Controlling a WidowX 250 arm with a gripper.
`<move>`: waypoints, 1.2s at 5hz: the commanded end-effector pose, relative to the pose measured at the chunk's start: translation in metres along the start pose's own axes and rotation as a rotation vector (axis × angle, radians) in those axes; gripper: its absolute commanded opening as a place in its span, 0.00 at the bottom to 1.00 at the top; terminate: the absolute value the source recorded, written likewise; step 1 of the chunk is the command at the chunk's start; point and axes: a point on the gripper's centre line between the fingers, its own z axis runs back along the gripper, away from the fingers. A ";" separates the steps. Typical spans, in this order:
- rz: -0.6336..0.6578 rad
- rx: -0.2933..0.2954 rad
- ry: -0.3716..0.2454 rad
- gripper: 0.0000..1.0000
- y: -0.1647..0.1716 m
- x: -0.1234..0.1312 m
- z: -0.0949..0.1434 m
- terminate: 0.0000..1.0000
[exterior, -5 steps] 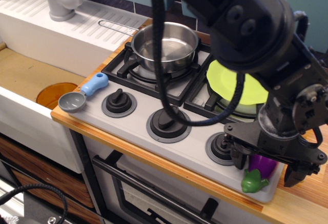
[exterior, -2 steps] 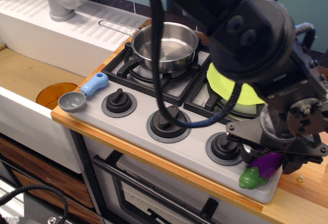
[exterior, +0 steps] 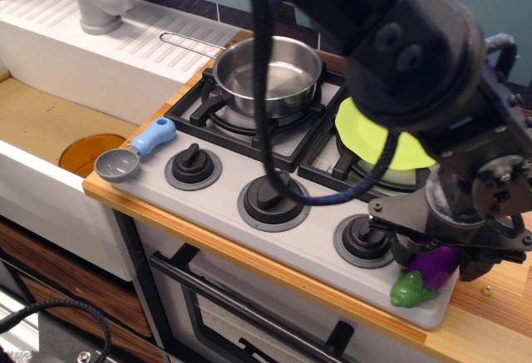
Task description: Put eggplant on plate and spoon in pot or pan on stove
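The black metal gripper [exterior: 438, 260] is low over the front right corner of the grey toy stove [exterior: 249, 230], its fingers closed around the small glossy purple eggplant [exterior: 426, 273]; the green leafy cap of the eggplant points down toward the wooden counter edge [exterior: 490, 321]. The round lime-green plastic plate [exterior: 370, 134] lies on the right black grate, partly hidden by the arm; the shiny steel pot with low straight sides [exterior: 268, 75] stands on the left grate. The short spoon with round grey bowl and thick light-blue handle [exterior: 133, 152] lies at the front left corner of the stove, beside the left black knob [exterior: 193, 164]; an orange translucent disc [exterior: 90, 152] lies in the sink near it.
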 end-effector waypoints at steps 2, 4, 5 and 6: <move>-0.014 0.049 0.110 0.00 -0.006 0.006 0.045 0.00; -0.022 0.049 0.133 0.00 -0.007 0.017 0.055 0.00; -0.032 0.052 0.139 0.00 -0.002 0.032 0.063 0.00; -0.075 0.068 0.132 0.00 0.011 0.061 0.065 0.00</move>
